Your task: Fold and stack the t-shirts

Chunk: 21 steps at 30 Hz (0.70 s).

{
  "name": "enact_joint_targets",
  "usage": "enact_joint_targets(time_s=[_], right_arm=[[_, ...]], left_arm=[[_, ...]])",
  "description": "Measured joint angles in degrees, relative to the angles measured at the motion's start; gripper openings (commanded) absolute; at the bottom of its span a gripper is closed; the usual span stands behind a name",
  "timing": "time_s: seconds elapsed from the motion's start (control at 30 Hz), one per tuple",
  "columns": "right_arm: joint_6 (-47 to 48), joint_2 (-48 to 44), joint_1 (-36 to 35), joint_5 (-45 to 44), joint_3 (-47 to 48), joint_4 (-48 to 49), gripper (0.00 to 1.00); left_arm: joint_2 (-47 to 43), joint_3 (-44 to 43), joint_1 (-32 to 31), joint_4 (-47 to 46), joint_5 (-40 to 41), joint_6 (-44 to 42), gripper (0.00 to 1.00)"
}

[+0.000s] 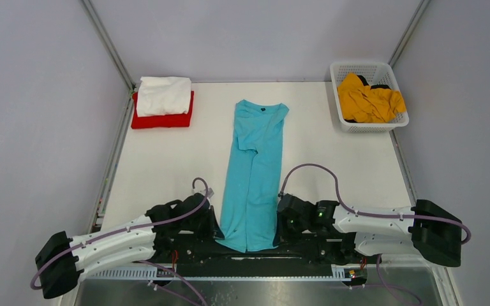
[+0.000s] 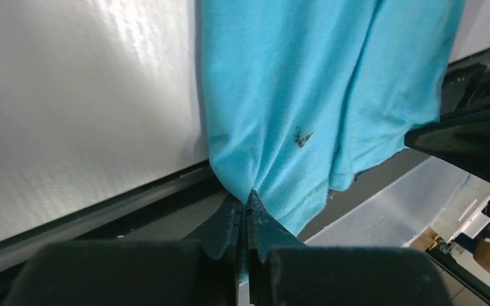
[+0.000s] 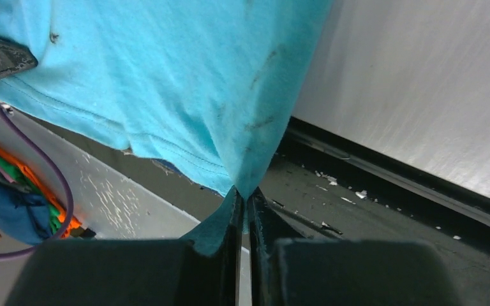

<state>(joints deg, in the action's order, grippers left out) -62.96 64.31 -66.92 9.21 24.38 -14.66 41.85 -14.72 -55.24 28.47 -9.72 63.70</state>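
Observation:
The turquoise t-shirt (image 1: 254, 172) lies folded lengthwise into a long narrow strip down the table's middle, collar at the far end, hem hanging over the near edge. My left gripper (image 1: 215, 228) is shut on the hem's left corner; the left wrist view shows the cloth (image 2: 306, 95) pinched at the tips (image 2: 247, 199). My right gripper (image 1: 279, 224) is shut on the hem's right corner, with the cloth (image 3: 166, 76) pinched at the tips (image 3: 242, 194). A folded white t-shirt (image 1: 163, 94) lies on a folded red t-shirt (image 1: 161, 119) at the far left. A mustard yellow t-shirt (image 1: 368, 99) is crumpled in the basket.
The white plastic lattice basket (image 1: 341, 76) stands at the table's far right corner. The black rail (image 1: 255, 258) of the arm bases runs along the table's near edge below the hem. Grey walls close in the left and right sides.

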Motion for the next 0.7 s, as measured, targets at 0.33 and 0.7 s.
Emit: enact_joint_targets(time_s=[0.33,0.7], right_arm=[[2.23,-0.24,-0.59,0.94,3.21,-1.38,0.05],[4.26,-8.39,10.97,-3.17,4.85,-2.67,0.03]], left_arm=[[1.09,-3.21,-2.60,-1.16,1.95,0.96,0.00],[14.23,-18.10,4.13,-4.35,6.12,-5.70,0.00]])
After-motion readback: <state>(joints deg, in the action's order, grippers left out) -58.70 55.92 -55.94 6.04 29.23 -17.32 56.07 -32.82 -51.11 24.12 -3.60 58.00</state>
